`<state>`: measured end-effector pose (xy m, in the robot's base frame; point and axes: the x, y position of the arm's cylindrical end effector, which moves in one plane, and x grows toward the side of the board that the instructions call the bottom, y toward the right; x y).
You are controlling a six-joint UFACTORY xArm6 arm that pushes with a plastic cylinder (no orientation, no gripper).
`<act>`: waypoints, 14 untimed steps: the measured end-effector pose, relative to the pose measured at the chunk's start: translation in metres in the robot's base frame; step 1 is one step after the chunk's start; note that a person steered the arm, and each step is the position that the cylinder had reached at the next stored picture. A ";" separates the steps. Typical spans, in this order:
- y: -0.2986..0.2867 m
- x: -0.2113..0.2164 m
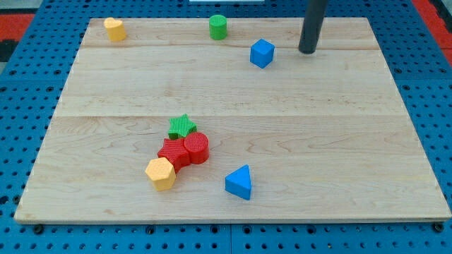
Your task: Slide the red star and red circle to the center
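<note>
The red star (171, 152) and the red circle (197, 147) lie touching each other at the lower left of the middle of the wooden board (318, 141). A green star (181, 126) touches them from above and a yellow hexagon (161, 173) touches the red star from below. My tip (307, 51) is moving near the view's top right, far from the red blocks and just right of a blue cube (261, 53).
A blue triangle (239, 182) lies lower right of the red cluster. A green cylinder (218, 27) and a yellow block (114, 29) sit along the board's top edge. Blue pegboard surrounds the board.
</note>
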<state>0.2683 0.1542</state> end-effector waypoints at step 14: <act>-0.105 0.157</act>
<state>0.4257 0.0493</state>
